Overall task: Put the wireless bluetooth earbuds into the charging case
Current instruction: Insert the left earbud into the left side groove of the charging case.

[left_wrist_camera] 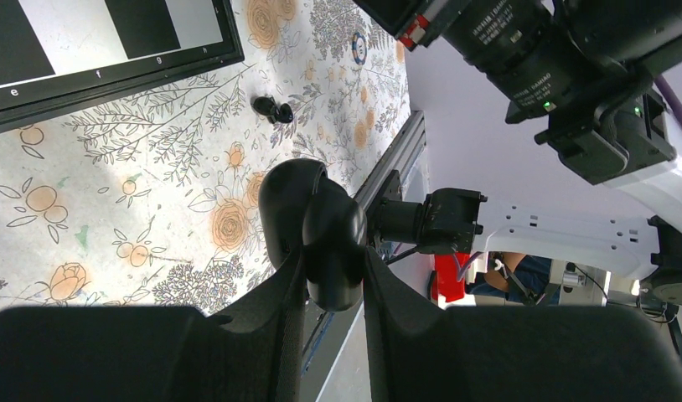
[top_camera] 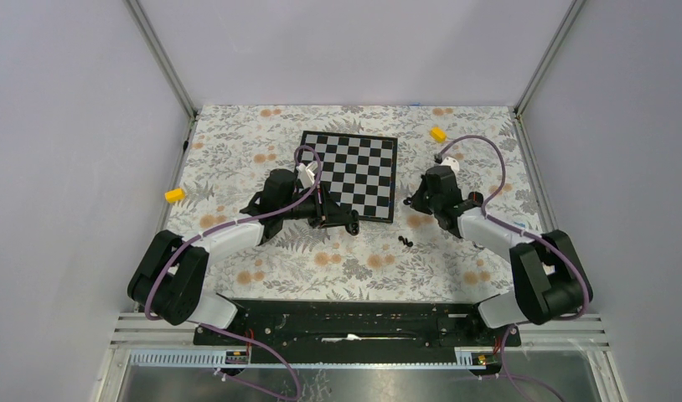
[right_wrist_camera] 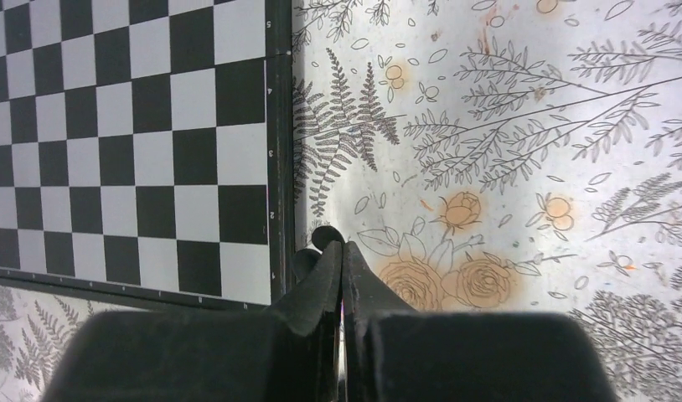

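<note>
the left tool (left_wrist_camera: 333, 270) pinches the black rounded case (left_wrist_camera: 308, 209) between its two fingers, lifted off the flowered worktop (top_camera: 321, 270) just near of the chessboard's (top_camera: 354, 172) near edge. the step in hand looks like presenting the case so the buds can be loaded. the wrist view shows only its dark outer shell. whether the lid is open, and which way the inside faces, cannot be told.

to the right of it, one tiny glossy black earbud lies on the worktop, near of the board's right corner and between the two arms. neither bud is in the case yet.

further right, the right tool (right_wrist_camera: 342, 251) has its fingers pressed together, low over the worktop just beside the board's right edge. a small dark bump sits at its tips. it is the other bud.

the next move likely calls for the right tool to spread over one bud, nip it and carry it to the case. the buds are small and slippery, which makes a clean single pick harder.
</note>
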Controlling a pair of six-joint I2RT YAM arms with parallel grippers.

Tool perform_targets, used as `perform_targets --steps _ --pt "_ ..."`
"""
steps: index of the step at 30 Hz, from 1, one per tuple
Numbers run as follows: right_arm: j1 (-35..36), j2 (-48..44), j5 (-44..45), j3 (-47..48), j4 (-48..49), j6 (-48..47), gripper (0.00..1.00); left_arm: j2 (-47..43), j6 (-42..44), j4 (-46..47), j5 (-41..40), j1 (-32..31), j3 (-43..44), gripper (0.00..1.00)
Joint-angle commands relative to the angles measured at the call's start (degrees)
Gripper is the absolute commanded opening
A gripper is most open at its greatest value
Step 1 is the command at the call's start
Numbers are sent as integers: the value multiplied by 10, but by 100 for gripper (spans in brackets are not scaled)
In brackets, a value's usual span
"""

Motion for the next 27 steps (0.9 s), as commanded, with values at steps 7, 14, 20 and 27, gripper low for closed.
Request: perform_targets --steps 7,14,20,27 --pt "1 -130 -61 -68 -25 -123 0 28 0 30 31 1 29 4" --pt "2 -108 -105 -39 -146 -159 0 52 5 25 43 1 47 4" --pt "3 -75 -84 -35 -143 -126 0 53 5 24 45 1 48 5" --pt "2 -41 -77 -42 -119 -71 24 45 11 14 45 0 44 5"
